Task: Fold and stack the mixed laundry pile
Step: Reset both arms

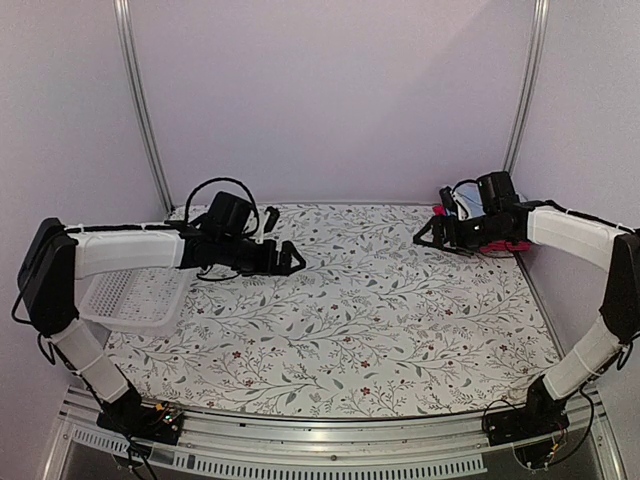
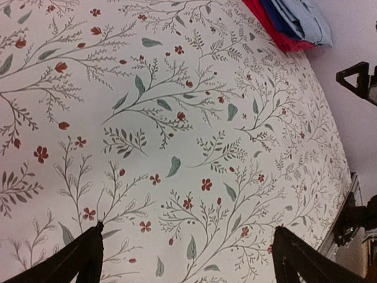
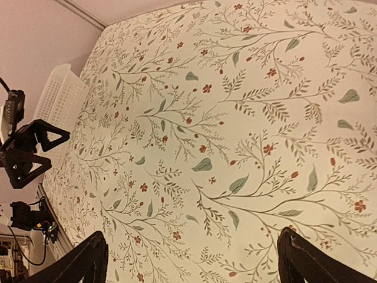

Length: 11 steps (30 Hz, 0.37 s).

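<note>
The laundry pile (image 1: 503, 246) lies stacked at the table's back right corner, mostly hidden behind my right arm; a red-pink edge and a bit of light blue cloth (image 1: 464, 190) show. In the left wrist view the pile (image 2: 288, 23) shows red-pink, royal-blue and light-blue layers. My right gripper (image 1: 428, 231) hovers just left of the pile, open and empty (image 3: 191, 262). My left gripper (image 1: 292, 262) hangs over the left-centre of the table, open, with only the floral cover between its fingers (image 2: 188, 259).
A white perforated basket (image 1: 135, 297) sits at the left edge under my left arm, also seen as the basket (image 3: 59, 97) in the right wrist view. The floral table cover (image 1: 380, 320) spans the table. Purple walls and metal posts (image 1: 140, 100) enclose the back.
</note>
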{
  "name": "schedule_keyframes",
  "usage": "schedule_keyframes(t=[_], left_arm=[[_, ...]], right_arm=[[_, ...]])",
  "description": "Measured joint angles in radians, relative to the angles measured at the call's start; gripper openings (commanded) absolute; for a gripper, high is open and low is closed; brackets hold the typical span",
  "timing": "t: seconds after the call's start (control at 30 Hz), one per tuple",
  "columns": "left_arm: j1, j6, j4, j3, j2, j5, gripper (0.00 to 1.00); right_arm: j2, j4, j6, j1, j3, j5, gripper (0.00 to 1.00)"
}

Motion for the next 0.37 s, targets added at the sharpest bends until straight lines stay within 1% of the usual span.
schedule_keyframes(t=[0.13, 0.2, 0.27, 0.37], left_arm=[[-0.061, -0.043, 0.027, -0.153, -0.052, -0.027, 1.00], [-0.093, -0.073, 0.044, -0.224, -0.085, -0.048, 1.00], [-0.114, -0.101, 0.063, -0.278, -0.115, -0.066, 1.00], [-0.133, -0.137, 0.093, -0.348, -0.160, -0.101, 1.00]], right_arm=[[-0.134, 0.092, 0.056, 0.080, -0.303, -0.046, 0.99], [-0.181, 0.118, 0.083, 0.116, -0.414, -0.050, 0.99], [-0.221, 0.150, 0.105, 0.148, -0.495, -0.049, 0.99], [-0.279, 0.184, 0.132, 0.165, -0.556, -0.038, 0.99]])
